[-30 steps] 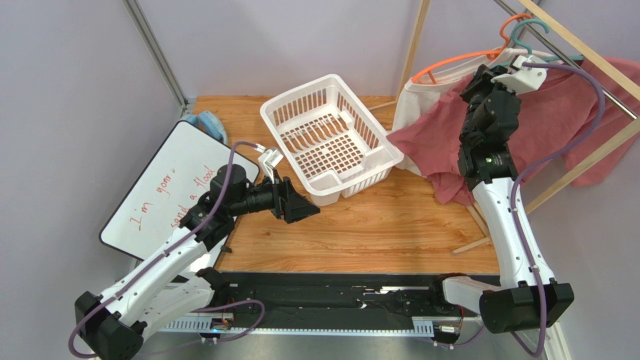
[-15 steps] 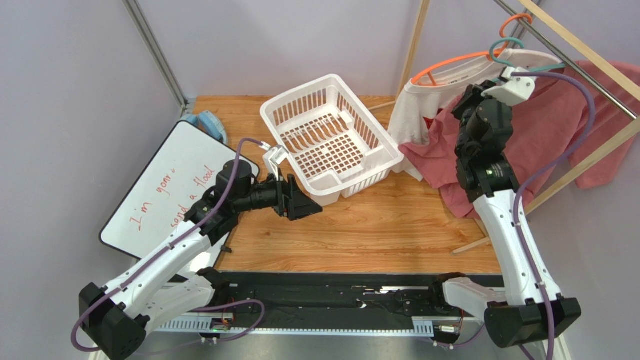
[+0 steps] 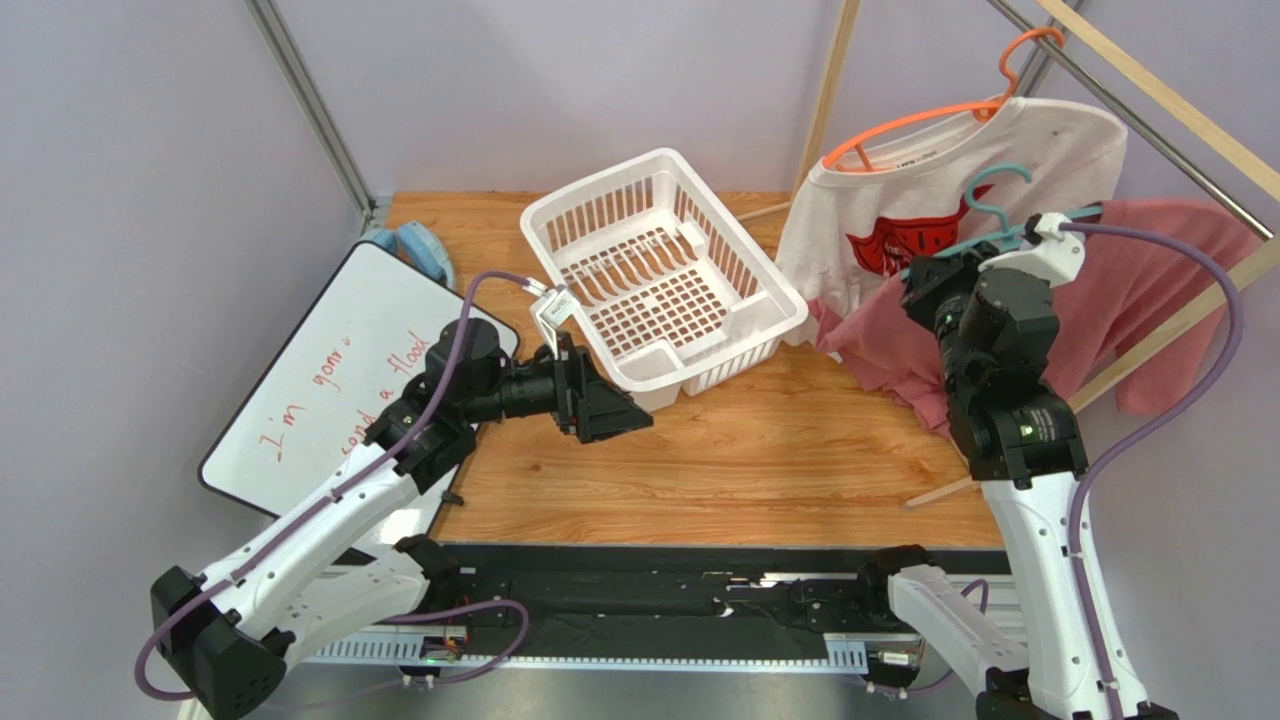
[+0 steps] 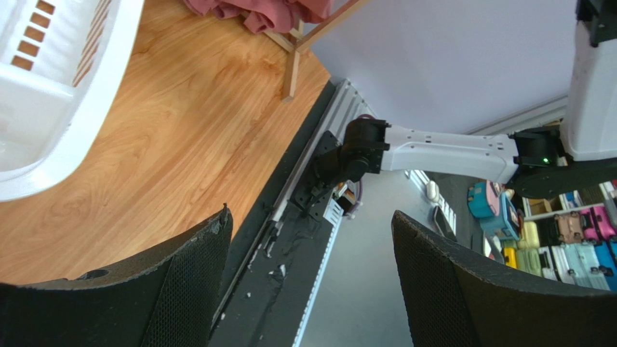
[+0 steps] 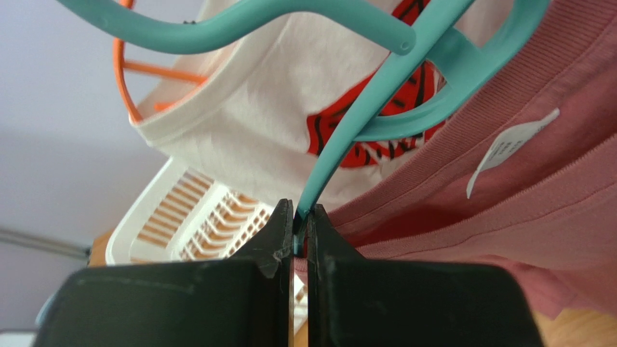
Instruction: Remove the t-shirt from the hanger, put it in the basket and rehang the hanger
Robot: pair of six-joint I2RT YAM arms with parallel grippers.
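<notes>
The dusty-red t-shirt [image 3: 1157,293] hangs on the teal hanger [image 3: 996,192] at the right, drooping to the table near the basket. My right gripper [image 3: 944,285] is shut on the hanger's thin arm, near its outer end, to the left of the hook, which shows in front of a white t-shirt. In the right wrist view the jaws [image 5: 300,217] pinch the teal hanger [image 5: 376,79], and the t-shirt's ribbed collar [image 5: 521,210] with its label lies right beside them. My left gripper [image 3: 624,420] stands open and empty over the table, in front of the basket; in its own view the gripper [image 4: 311,275] holds nothing.
A white t-shirt with a red graphic [image 3: 962,158] hangs on an orange hanger [image 3: 902,128] from the rail. A white basket [image 3: 661,278] stands mid-table. A whiteboard [image 3: 331,375] lies at the left. Wooden rack bars [image 3: 1187,323] cross the right side.
My right gripper has drawn the teal hanger and red t-shirt down and nearer, away from the rail, uncovering the white t-shirt. The left arm has barely shifted.
</notes>
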